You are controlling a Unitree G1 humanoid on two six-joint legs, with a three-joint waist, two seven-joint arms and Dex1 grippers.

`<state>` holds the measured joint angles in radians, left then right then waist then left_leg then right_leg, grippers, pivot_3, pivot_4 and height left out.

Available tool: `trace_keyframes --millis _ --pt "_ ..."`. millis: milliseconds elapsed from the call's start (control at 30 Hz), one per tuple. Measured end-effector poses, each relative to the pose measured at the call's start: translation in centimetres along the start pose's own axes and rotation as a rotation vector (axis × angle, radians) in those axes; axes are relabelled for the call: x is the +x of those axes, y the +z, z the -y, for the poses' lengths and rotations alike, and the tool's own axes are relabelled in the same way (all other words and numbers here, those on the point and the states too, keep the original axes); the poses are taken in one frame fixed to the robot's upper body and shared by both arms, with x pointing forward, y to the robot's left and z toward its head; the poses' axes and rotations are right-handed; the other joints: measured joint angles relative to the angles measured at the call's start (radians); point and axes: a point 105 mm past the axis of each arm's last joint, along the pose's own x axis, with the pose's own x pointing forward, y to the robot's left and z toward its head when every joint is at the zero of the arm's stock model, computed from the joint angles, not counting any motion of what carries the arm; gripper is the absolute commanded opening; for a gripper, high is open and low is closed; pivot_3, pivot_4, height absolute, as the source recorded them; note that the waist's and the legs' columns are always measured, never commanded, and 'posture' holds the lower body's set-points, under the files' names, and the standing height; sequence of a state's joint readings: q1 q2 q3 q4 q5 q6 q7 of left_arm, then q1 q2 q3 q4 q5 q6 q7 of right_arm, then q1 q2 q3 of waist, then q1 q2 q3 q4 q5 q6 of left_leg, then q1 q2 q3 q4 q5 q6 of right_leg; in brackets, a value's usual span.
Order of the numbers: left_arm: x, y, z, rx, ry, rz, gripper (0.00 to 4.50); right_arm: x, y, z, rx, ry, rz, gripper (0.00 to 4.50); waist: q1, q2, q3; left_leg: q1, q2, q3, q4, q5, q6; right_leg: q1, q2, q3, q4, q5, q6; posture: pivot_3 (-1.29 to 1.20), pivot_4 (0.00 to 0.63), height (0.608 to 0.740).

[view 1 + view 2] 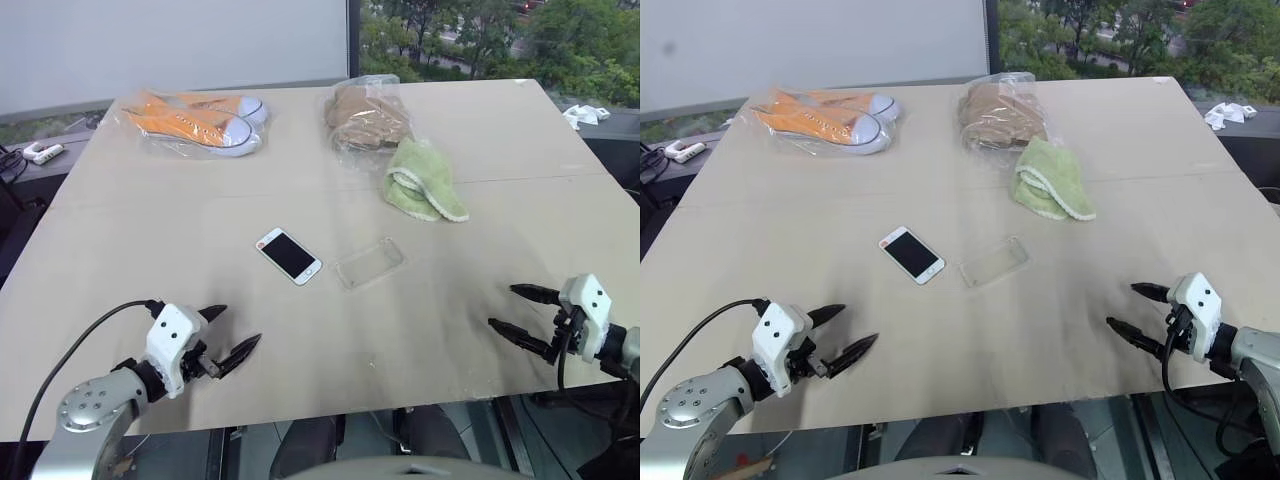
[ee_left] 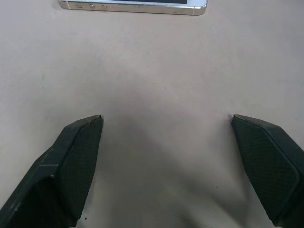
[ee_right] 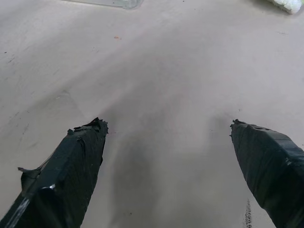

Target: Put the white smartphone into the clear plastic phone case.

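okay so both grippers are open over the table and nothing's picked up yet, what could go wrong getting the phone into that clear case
The clear plastic phone case is nearly colourless against the table, so a gripper could misjudge its rim. The white smartphone lies flat, hard for fingers to get under. The two lie close together; reaching for one might nudge the other.

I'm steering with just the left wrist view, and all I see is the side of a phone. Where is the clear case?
Observer: The clear plastic phone case lies flat on the table, right beside the white smartphone, on the side nearer the right arm.
Operator: Are they touching?
Observer: No, a small strip of table shows between them.
Operator: Is my other tool holding something?
Observer: No. The right tool is open and empty near the table's front edge.
Operator: Anything else up there?
Observer: Orange sneakers in a bag sit at the far side.
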<state>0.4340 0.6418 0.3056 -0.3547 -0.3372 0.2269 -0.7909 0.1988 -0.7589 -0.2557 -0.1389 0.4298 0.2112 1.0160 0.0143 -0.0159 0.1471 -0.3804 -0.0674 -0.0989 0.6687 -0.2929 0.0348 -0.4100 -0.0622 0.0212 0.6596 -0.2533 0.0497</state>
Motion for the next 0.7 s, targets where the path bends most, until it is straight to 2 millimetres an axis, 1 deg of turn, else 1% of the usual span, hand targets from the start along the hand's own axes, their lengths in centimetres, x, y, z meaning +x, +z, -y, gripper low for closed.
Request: trace_keyframes --millis 700 --pt "-0.13 0.12 0.53 -0.007 -0.026 0.028 4.45 0.23 0.43 0.21 -0.026 0.001 0.004 4.50 0.000 0.000 0.000 0.000 0.000 0.000 0.000 0.000 -0.001 0.000 0.000 0.000 0.000 0.000 0.000 0.00 0.150 0.740"
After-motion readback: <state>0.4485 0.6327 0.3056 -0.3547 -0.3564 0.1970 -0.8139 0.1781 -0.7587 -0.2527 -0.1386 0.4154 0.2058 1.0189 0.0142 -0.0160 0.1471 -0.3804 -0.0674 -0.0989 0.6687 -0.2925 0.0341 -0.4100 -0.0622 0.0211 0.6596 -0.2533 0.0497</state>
